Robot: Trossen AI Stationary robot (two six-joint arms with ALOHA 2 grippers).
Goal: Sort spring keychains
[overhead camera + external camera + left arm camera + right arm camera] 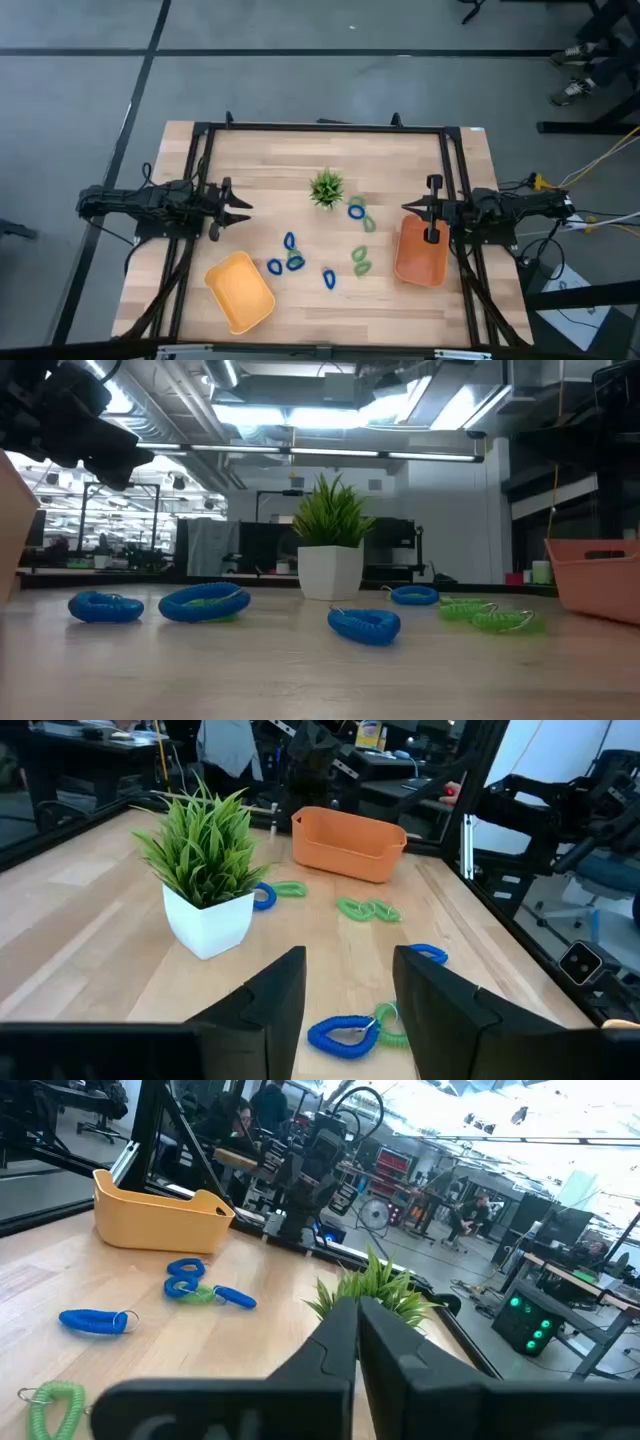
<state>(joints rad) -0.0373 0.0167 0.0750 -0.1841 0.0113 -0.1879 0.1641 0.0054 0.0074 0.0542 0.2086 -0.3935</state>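
Several small coiled spring keychains lie flat on the wooden table near its middle. In the high view the blue ones [289, 241] [329, 278] [355, 210] and the light green ones [360, 260] [368, 224] are scattered below the plant, to its left and right. One blue keychain lies against a green one [295, 262]. My left gripper [238, 208] hovers left of them, open; in its wrist view [350, 990] a blue keychain [343, 1033] lies ahead of the fingers. My right gripper [412, 208] waits right of them, shut [357, 1335].
A small spiky green plant in a white pot [326, 187] stands at the far side of the keychains. A yellow tray [240, 290] sits near the left front, and an orange tray [420, 250] sits at the right under my right arm. A black frame [320, 127] borders the table.
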